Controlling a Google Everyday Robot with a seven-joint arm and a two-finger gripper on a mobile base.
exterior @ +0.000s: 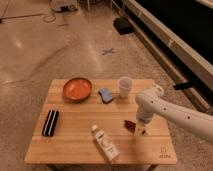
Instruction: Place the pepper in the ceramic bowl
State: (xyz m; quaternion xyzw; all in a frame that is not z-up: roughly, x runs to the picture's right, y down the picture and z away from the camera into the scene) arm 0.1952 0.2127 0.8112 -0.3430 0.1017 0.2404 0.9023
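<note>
We see the robot's white arm (pixel 172 112) reaching in from the right over a light wooden tabletop (pixel 75 145). Its gripper (pixel 139 131) points down at the board on the right half, toward the front edge. The pepper (pixel 129 125), a small dark red shape, lies on the wood right at the gripper. Its left end is in plain sight and part of the rest is hidden behind the gripper. We cannot tell whether the gripper is clenched on the pepper or released, since the meeting point is too dim to read.

The ceramic bowl (pixel 77 89), glossy orange-red inside with a darker rim, sits at the back left of the tabletop, well apart from the pepper. Just to its right lies a small blue pad (pixel 105 94), and beside that a translucent white cup (pixel 124 86) stands upright near the back edge. It is close to the bend of the arm.

A white bottle (pixel 105 143) lies on its side at a slant near the front edge, left of the gripper, with its cap end toward the middle of the board. A flat black case (pixel 50 122) rests near the left edge. Beyond the tabletop we see a polished stone floor (pixel 35 55) marked with a blue cross (pixel 107 51).
</note>
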